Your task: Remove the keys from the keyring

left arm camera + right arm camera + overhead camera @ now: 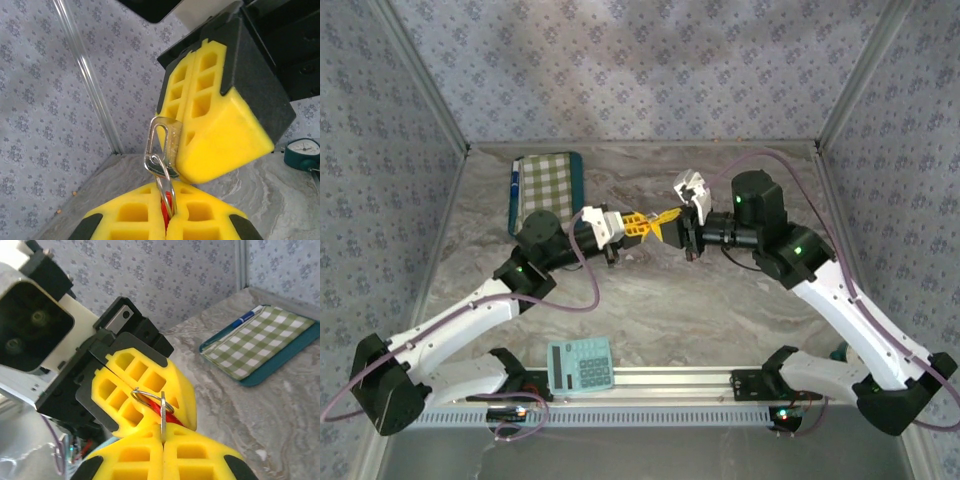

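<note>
Surface (650, 300): marbled; the two arms meet above its middle.
Checked tray (545, 190): far left, with a blue pen along its edge, well apart from the work.
Calculator (580, 365): teal, at the near edge between the arm bases.
Left pincer (642, 226): closed, clamped on the keys and on the lower part of the keyring.
Right pincer (670, 222): closed on a flat silver piece (159, 139), tip to tip with the left pincer.
Keyring (169, 186): a thin wire loop bridging the two sets of yellow fingertips, threaded through the silver piece.
Keys (164, 206): a small red piece pinched between the left fingers, held in the air over the middle of the surface and not resting on it.
Step in hand: by my reading, both ends are gripped and the separation has not yet happened, since ring and silver piece are linked.
Next move: likely a slow slide or twist along the coil of the ring with one pincer holding firm; a straight pull would probably only strain the wire or slip a grip.
</note>
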### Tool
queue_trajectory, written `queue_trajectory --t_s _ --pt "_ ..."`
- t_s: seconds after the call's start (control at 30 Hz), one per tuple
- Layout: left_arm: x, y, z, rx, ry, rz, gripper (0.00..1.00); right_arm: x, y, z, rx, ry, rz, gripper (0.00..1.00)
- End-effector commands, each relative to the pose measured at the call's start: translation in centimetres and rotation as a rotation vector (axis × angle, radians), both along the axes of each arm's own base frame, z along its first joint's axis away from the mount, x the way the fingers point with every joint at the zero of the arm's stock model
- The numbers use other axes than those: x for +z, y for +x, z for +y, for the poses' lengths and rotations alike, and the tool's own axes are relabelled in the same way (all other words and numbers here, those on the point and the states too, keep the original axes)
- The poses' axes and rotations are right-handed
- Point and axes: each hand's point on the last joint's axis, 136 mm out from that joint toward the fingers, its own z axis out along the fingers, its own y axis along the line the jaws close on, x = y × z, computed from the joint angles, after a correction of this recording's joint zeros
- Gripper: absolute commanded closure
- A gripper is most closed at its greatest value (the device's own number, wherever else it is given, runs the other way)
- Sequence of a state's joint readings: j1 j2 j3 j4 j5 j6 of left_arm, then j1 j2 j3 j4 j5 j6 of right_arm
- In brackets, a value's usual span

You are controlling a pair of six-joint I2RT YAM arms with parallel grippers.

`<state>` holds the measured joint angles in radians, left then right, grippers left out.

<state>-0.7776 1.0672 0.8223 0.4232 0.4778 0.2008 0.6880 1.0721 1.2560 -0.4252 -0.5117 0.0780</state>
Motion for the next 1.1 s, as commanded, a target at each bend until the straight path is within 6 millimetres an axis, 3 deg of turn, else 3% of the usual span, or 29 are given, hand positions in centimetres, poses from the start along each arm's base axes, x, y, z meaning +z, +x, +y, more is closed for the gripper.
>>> queue_trajectory --t_s 0.0,0.27,1.07 --pt "1.9 0.9 1.2 0.086 -0.013 -0.030 1.00 0.3 0.3 -1.1 -0.073 -0.051 -0.175 1.00" --pt "2.2 0.9 1.6 0.104 0.000 -0.037 1.00 -1.1 -1.3 -1.8 -0.039 -0.082 -0.356 1.00" --pt "2.1 1.2 0.2 0.046 0.028 0.127 1.00 -1.9 -3.0 -1.2 -0.006 -0.193 -0.500 1.00"
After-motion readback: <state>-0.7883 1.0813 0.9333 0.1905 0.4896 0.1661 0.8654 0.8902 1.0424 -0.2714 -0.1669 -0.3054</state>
